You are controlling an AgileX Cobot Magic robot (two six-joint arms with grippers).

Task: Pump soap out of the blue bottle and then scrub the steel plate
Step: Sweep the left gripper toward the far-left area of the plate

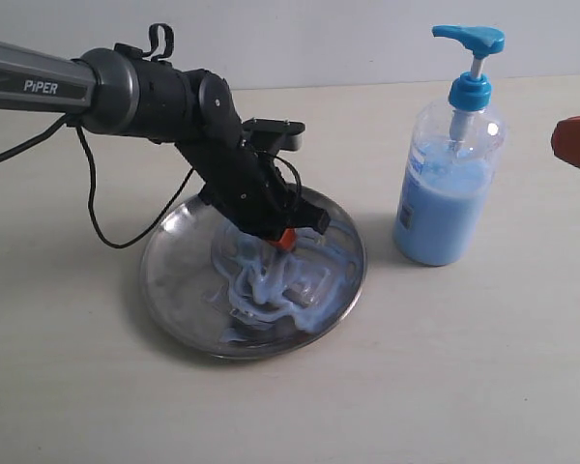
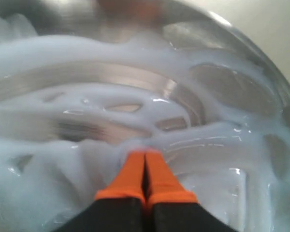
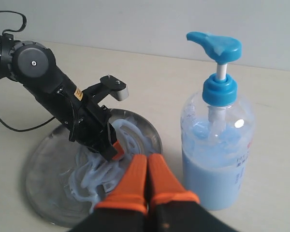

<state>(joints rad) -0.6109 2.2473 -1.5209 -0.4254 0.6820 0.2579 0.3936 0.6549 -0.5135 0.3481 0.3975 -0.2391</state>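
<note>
I see the steel plate [image 1: 169, 280] lying flat on the table [image 1: 464, 367], left of centre in the exterior view. Its middle holds swirled ropes and smears of pale blue soap [image 1: 271, 280], while the outer rim on the far left shows bare metal. My left end effector [image 1: 285, 237] is angled down into the plate, its orange fingers [image 2: 133, 176] pressed together with nothing between them and their tips in the soap. The blue bottle [image 1: 445, 184] stands upright on the table just right of the plate, not touching it, roughly two-thirds full of light blue liquid, with its pump head raised. My right end effector [image 3: 147, 159] is closed and empty, near the bottle but apart from it.
</note>
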